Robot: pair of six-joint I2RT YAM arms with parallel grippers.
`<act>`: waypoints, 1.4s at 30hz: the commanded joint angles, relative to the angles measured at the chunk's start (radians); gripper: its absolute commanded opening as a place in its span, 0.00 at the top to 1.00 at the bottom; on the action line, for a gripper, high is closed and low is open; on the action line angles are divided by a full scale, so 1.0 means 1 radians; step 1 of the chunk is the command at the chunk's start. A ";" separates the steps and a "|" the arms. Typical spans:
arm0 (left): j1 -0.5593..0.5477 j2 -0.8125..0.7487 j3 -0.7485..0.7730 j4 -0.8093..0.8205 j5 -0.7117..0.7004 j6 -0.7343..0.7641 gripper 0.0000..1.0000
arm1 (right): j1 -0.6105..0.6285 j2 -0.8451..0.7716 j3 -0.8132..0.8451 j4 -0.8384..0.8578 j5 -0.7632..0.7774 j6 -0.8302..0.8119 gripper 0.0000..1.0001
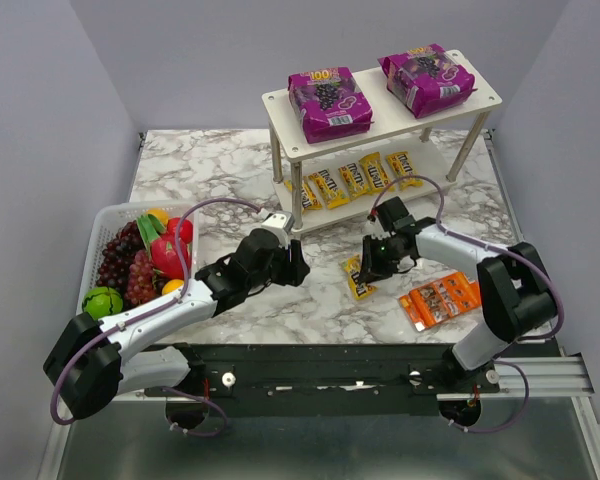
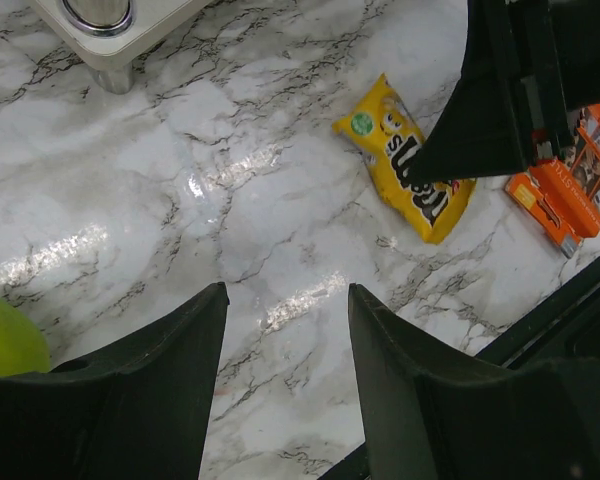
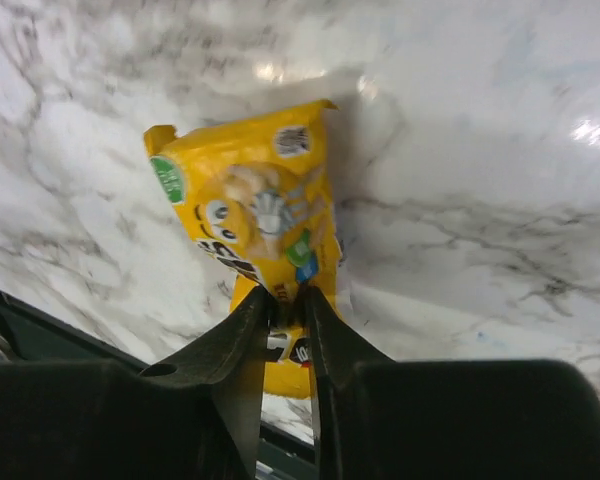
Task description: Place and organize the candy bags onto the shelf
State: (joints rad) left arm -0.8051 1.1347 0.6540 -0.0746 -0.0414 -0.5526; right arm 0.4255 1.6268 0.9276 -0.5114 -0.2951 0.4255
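The white two-tier shelf [image 1: 485,97] stands at the back. Two purple pouches [image 1: 328,102] [image 1: 426,79] lie on its top tier. Several yellow packets [image 1: 353,179] lie in a row on its lower tier. One more yellow packet [image 1: 357,280] is on the marble table in front of the shelf. My right gripper [image 1: 372,264] is shut on this packet's near end [image 3: 255,200], pinching it between its fingers [image 3: 242,330]. The flat orange pack [image 1: 440,299] lies to the right of it. My left gripper [image 1: 298,268] is open and empty, left of the packet [image 2: 405,170].
A white basket [image 1: 100,232] of fruit stands at the left edge of the table. A shelf leg [image 2: 105,20] shows in the left wrist view, with a green fruit [image 2: 5,335] at the left. The orange pack [image 2: 570,190] lies near the table's front edge.
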 commanded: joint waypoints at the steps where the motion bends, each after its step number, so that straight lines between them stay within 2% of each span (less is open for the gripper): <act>1: 0.004 -0.018 -0.005 -0.016 -0.017 -0.015 0.38 | 0.005 -0.109 -0.055 -0.064 0.048 -0.070 0.63; 4: 0.004 -0.009 0.004 -0.022 -0.014 -0.018 0.38 | 0.007 -0.201 -0.069 -0.062 0.097 -0.073 0.56; 7: 0.004 0.010 0.018 -0.017 -0.008 -0.021 0.38 | 0.005 -0.266 -0.075 -0.029 0.103 -0.033 0.55; 9: 0.004 0.037 0.032 -0.014 0.008 -0.021 0.38 | 0.006 -0.280 -0.088 0.013 0.048 0.028 0.58; 12: 0.004 0.079 0.062 -0.001 0.034 -0.020 0.37 | 0.018 -0.272 -0.119 0.117 -0.035 0.125 0.68; 16: 0.004 0.132 0.111 0.010 0.074 -0.020 0.38 | 0.058 -0.219 -0.127 0.198 -0.039 0.205 0.75; 20: 0.003 0.183 0.137 0.025 0.106 -0.021 0.38 | 0.062 -0.116 -0.125 0.208 0.045 0.266 0.82; 27: 0.004 0.223 0.153 0.027 0.143 -0.020 0.39 | 0.097 0.036 -0.104 0.188 0.047 0.231 0.87; 31: 0.003 0.241 0.164 0.035 0.156 -0.020 0.39 | 0.128 -0.033 -0.130 0.174 0.071 0.220 0.87; 34: 0.004 0.267 0.179 0.045 0.176 -0.020 0.39 | 0.127 -0.142 -0.145 0.153 0.122 0.245 0.86; 39: 0.001 0.330 0.217 0.070 0.204 -0.024 0.39 | 0.127 -0.315 -0.179 0.136 0.178 0.315 0.81; 42: -0.003 0.378 0.245 0.110 0.222 -0.026 0.39 | 0.127 -0.358 -0.223 0.125 0.186 0.389 0.79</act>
State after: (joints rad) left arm -0.8051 1.4609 0.8551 -0.0326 0.1303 -0.5735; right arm 0.5480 1.3205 0.7639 -0.3489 -0.1745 0.7189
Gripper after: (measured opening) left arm 0.609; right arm 0.194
